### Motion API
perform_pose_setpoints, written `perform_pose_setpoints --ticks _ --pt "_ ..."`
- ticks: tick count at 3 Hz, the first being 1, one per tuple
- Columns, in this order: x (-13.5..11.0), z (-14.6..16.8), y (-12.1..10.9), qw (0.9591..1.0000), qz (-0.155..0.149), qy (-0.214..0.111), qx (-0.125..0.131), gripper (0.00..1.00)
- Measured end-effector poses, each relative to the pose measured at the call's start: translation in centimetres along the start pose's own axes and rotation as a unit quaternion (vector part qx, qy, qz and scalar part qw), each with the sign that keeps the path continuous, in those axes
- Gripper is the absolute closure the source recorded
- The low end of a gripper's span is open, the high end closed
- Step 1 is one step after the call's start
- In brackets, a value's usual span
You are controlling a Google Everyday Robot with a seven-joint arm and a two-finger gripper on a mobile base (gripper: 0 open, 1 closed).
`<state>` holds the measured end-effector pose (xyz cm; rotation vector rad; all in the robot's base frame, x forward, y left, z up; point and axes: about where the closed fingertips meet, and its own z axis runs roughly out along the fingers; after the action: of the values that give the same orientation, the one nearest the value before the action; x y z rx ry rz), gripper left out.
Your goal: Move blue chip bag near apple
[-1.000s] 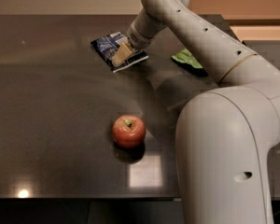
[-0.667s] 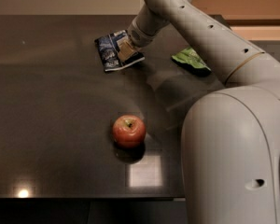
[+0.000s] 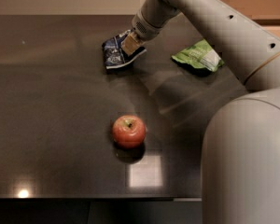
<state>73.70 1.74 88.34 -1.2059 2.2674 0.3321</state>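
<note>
Nearest to me, on the right, the robot body [image 3: 247, 162] fills the corner and hides that part of the dark table [image 3: 46, 125]. A little further in, the apple [image 3: 129, 130] stands alone in the middle of the table, stem dimple up, with its own reflection under it. Nothing is near it, so every side is open for putting something down. I judge the far side is the natural one, because the load comes from there.

Further back, well apart from the apple, is the blue chip bag [image 3: 116, 52]. It is crumpled and tilted, its right edge raised and its left part lower, which is how a soft packet hangs when it is taken by one edge. The gripper [image 3: 130, 43] is at this raised edge, at the end of the arm [image 3: 214, 22] that reaches across from the upper right. Its fingers are pressed together on the packet, with only the thin foil between them. I cannot say for sure whether the lower left corner of the bag touches the table or hangs just above it.

At about the same depth, to the right of the gripper, a green chip bag [image 3: 199, 56] lies flat, out of the way. In my judgement the carry toward the apple is only at its beginning.
</note>
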Motion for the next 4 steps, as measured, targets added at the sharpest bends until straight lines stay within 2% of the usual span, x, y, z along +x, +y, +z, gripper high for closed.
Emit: perform_pose_setpoints --ticks 1,2,3,4 --pt "0.9 -3.5 1.8 0.9998 -0.014 -0.006 -0.013 1.0" --pt "2.3 -6.7 5.5 0.9979 -0.042 -0.01 -0.047 1.0" --pt "3.8 -8.8 9.2 0.9938 -0.074 -0.012 -0.082 1.0" --pt "5.1 -9.9 12.1 0.9894 -0.101 -0.015 -0.103 1.0"
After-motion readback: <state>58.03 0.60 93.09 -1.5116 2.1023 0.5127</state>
